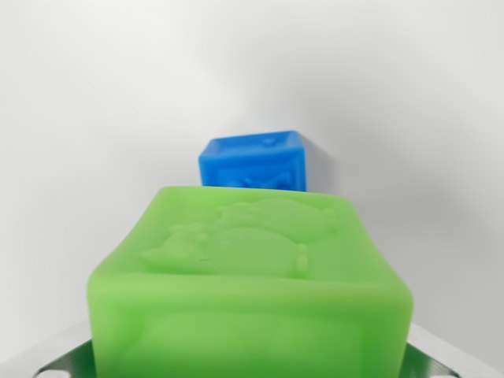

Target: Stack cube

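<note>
A green cube [252, 276] with a raised animal figure on its top face fills the lower half of the wrist view, very close to the camera. My gripper [250, 364] is shut on it. Only slivers of the metal fingers [51, 364] show, at the bottom left and bottom right, pressed against the cube's sides. Beyond the green cube, higher in the view and a little to the right of centre, a smaller-looking blue cube [260, 161] rests on the white surface. Its lower part is hidden behind the green cube.
A plain white surface [94, 118] surrounds both cubes, with a soft shadow to the right of the blue cube. No other objects or edges are in view.
</note>
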